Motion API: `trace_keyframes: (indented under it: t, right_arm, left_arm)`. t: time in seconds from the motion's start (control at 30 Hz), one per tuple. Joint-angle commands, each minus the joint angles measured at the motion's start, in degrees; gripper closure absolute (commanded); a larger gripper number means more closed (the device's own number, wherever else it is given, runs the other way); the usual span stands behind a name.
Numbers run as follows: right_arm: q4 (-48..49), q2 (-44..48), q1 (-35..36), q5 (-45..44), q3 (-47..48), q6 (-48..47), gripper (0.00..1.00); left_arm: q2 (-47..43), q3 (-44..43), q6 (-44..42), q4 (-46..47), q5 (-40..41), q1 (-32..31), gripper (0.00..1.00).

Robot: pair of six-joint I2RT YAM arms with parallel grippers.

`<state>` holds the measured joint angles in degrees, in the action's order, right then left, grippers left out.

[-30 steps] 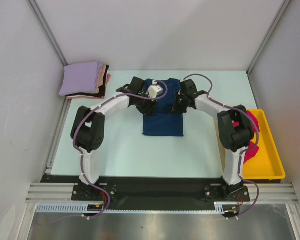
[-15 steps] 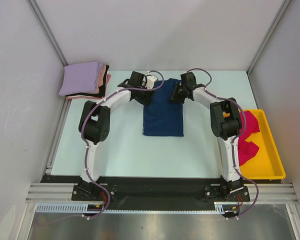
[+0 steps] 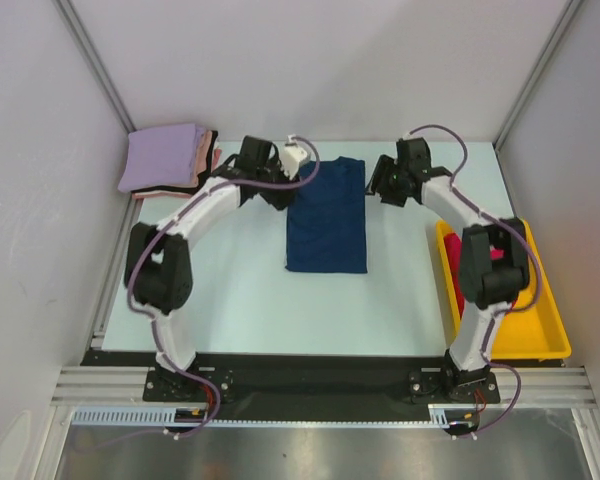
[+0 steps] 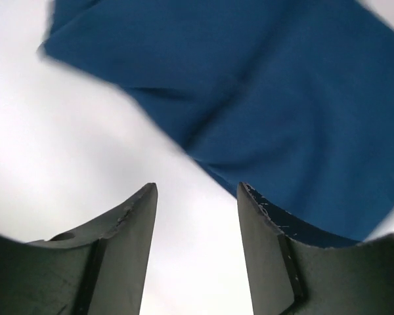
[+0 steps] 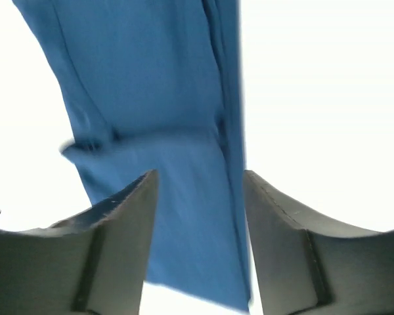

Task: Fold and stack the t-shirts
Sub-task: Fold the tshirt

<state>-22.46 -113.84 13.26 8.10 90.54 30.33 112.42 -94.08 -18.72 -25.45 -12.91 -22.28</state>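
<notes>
Both arms have just drawn back from the navy t-shirt (image 3: 327, 215), which lies as a narrow strip near the counter's (image 3: 240, 290) far edge. Left fingers (image 4: 128, 243) and right fingers (image 5: 118, 223) stand part-open, empty. Side folds look done; a crosswise fold probably remains.

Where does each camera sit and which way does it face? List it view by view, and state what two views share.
Top external: above and behind the bases, looking down on the pale table; the left arm and right arm show.
Left wrist: on the left arm, looking past the open left claw at an edge of the navy blue cloth t-shirt.
Right wrist: on the right arm, looking past the open right claw at the same shirt.
Shared: all three show that shirt.
</notes>
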Motion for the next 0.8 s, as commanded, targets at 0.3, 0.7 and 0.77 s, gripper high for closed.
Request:
trace_keyframes:
  t: [0.3, 0.7, 0.77]
  right_arm:
    - [1.1, 20.6, 8.5, -1.7, -33.4, 0.9, 0.33]
    - [6.3, 16.2, 10.4, 0.2, -37.7, 4.6, 0.47]
    - [6.5, 16.0, 10.4, 0.5, -37.8, 5.1, 0.59]
  left_arm:
    - [-15.8, 31.0, -35.0, -5.6, -6.4, -16.6, 0.32]
    - [-17.1, 37.4, -29.9, 8.2, 0.7, -17.2, 0.30]
    - [-16.6, 37.7, -29.5, 10.1, 0.3, -17.3, 0.30]
